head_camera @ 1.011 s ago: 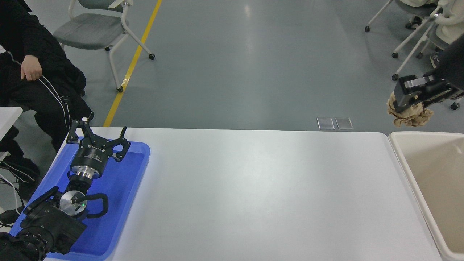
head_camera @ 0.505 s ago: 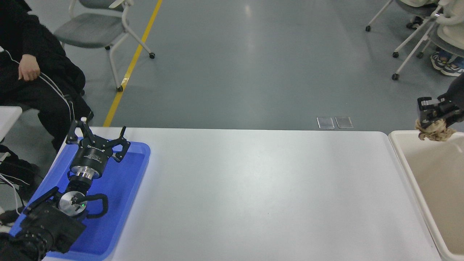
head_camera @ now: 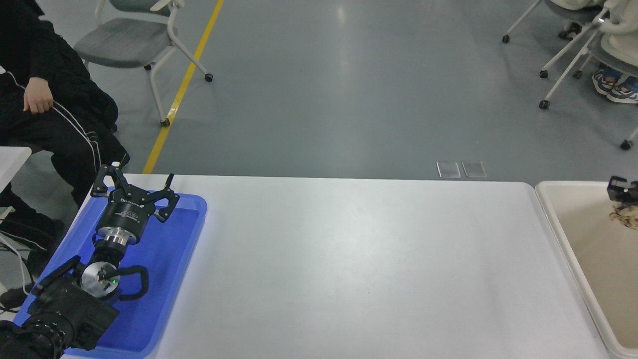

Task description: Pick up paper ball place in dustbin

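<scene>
The paper ball [head_camera: 625,216] sits at the far right edge of view, tan and crumpled, tucked under the right end effector [head_camera: 623,199] and hanging over the inside of the dustbin [head_camera: 558,219], below the line of its far rim. The right end effector looks clamped on the paper ball, black hardware pressed into the top of the wad, though most of it is cut off by the frame edge.

You're at the drop, by my reading. Make sure the ball is well inside the rim before you let go, then open wide in one clean move; crumpled paper can snag on a finger, so spread fully and lift straight up rather than sideways. It's light and springy, so it should fall softly, with little bounce.

The dustbin is cream plastic with a thick rounded rim and smooth beige walls, butted against the right end of the bench [head_camera: 349,259], which is flat, white and faintly glossy. Off to the left, the left end effector [head_camera: 134,192] is parked over a shallow blue tray [head_camera: 164,279], fingers spread wide, holding nothing.
</scene>
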Controlling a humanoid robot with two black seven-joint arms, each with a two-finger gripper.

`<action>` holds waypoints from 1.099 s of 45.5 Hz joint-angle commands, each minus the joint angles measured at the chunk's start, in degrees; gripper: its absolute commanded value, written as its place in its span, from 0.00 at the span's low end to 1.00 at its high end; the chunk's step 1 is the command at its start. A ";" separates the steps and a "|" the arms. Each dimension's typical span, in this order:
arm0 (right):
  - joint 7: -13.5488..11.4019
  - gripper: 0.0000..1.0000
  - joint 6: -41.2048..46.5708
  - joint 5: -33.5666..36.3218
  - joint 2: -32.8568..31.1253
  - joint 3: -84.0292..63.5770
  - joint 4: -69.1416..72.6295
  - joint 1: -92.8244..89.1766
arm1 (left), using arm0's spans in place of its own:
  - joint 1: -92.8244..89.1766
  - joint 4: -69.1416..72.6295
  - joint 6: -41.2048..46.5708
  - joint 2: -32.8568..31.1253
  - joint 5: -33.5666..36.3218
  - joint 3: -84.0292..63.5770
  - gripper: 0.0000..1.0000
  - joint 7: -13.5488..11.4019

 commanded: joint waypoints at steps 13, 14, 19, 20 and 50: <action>0.05 0.31 -22.13 0.06 5.97 15.80 -5.12 -18.85 | 0.00 0.00 0.00 0.02 0.00 -0.09 1.00 -0.03; 0.05 0.41 -23.80 0.06 5.98 15.80 -5.12 -18.94 | 0.00 0.00 0.00 0.02 0.00 0.00 1.00 -0.03; 0.14 0.44 -25.93 0.06 6.06 15.63 -4.77 -19.82 | 0.00 0.00 0.00 0.02 -0.09 0.00 1.00 -0.03; 0.14 0.44 -25.92 0.06 6.15 15.63 -4.77 -19.91 | 0.00 0.00 0.00 0.02 0.00 0.00 1.00 -0.03; 0.05 1.00 -25.92 0.06 7.29 15.63 -4.86 -20.35 | 0.00 0.00 0.00 0.02 0.00 0.00 1.00 -0.03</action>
